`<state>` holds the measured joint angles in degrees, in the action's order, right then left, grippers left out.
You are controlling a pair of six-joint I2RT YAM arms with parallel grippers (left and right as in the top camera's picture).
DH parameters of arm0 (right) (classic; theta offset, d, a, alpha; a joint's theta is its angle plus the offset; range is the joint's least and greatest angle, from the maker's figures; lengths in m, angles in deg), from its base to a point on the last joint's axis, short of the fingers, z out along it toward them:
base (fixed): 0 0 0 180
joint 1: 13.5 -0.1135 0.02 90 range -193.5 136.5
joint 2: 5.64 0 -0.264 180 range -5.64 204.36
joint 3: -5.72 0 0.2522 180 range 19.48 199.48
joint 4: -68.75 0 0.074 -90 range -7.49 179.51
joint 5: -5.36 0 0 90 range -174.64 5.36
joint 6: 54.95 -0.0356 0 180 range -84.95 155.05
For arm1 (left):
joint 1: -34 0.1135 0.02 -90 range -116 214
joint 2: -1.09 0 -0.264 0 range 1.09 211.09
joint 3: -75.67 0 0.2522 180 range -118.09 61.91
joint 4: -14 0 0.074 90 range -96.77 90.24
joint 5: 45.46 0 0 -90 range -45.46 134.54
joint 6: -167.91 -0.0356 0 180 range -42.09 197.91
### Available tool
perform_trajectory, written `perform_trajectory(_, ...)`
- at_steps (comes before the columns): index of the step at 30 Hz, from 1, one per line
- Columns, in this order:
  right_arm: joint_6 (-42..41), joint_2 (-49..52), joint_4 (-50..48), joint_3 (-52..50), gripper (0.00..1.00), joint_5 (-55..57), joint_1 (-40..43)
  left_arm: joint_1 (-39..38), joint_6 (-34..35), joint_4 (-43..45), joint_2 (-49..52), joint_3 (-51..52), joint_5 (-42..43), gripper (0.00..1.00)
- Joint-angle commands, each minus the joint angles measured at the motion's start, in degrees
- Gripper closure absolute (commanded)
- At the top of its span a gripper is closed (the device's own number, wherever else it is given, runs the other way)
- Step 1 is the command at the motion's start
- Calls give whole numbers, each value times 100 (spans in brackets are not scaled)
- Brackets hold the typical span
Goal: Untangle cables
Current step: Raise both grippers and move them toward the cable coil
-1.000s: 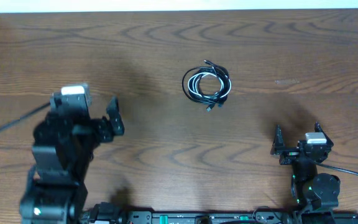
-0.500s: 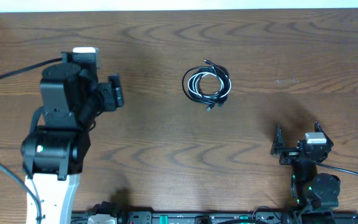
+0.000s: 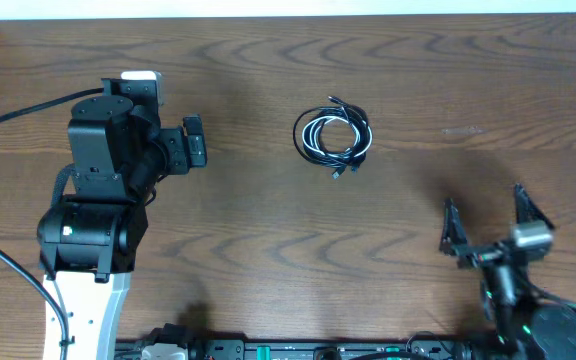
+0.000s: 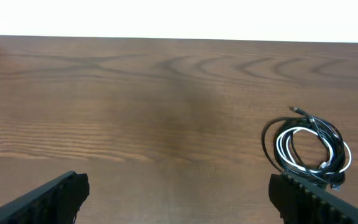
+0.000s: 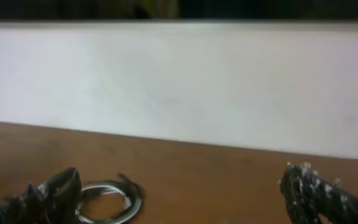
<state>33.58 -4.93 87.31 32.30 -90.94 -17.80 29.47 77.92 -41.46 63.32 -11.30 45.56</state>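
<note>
While the cables [image 3: 333, 137] sit coiled on the counter [image 3: 268, 60], left claw [image 3: 196, 142] and right claw [image 3: 483, 202] both gape wide, gripping nothing.

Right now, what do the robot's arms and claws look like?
The left arm is chunky and black with a white lower section, a pale camera box, a green light and a long black cable. The left gripper and right gripper have black fingers.

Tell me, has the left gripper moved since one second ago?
Yes. The left gripper moved toward the far edge of the table, now roughly level with the unmoved cables.
</note>
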Motion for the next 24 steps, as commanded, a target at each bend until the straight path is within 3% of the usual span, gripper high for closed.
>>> perform_trajectory(1,-168,-4,647,1010,1,-323,24,28,72,17,-57,-129,9,2)
perform_trajectory(7,-101,492,2463,2946,1,136,24,28,70,17,-57,-129,9,2)
perform_trajectory(12,17,1215,3320,4004,1,363,24,28,70,-44,-57,-129,9,2)
perform_trajectory(24,382,4166,5077,5803,1,87,24,28,72,-116,-59,-129,11,2)
